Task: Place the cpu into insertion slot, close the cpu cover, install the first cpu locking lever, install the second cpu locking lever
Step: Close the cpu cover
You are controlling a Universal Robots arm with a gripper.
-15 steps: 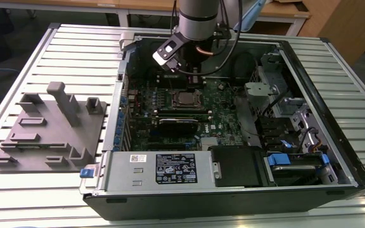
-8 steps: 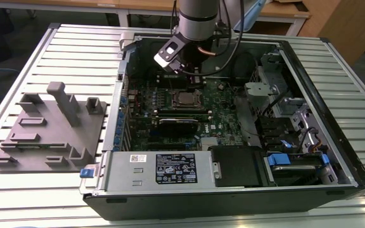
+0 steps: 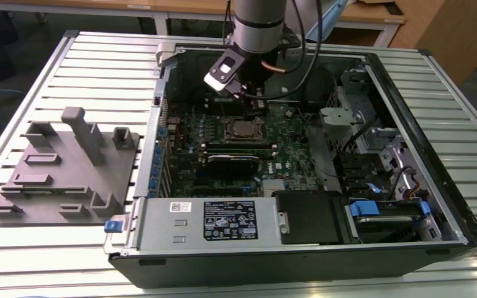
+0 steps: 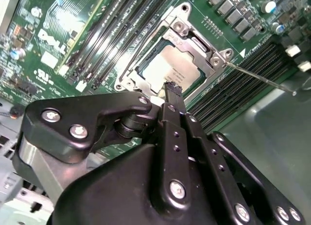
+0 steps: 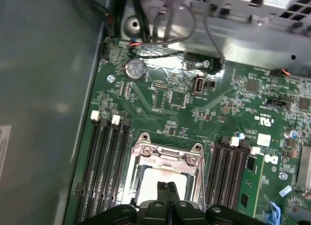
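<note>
The cpu [image 4: 167, 72] lies in the insertion slot [image 3: 240, 128] on the green motherboard, its silver-grey top showing through the window of the cpu cover [image 4: 194, 40]. The cover lies flat over it, as the first wrist view also shows for the cover [image 5: 165, 154] and cpu [image 5: 148, 183]. My gripper [image 4: 172, 88] hangs just above the socket's edge, shut, with nothing between its black fingertips [image 5: 162, 187]. A thin metal locking lever [image 4: 262, 80] sticks out from the socket's corner over the memory slots. In the exterior view the arm [image 3: 255, 37] reaches down into the open case.
Long black memory slots [image 5: 104, 162] flank the socket on both sides. A black card [image 3: 234, 162] and power supply [image 3: 222, 220] sit nearer the case front. Drive bays [image 3: 379, 143] fill the exterior view's right. A grey fixture block [image 3: 64, 167] stands outside the case.
</note>
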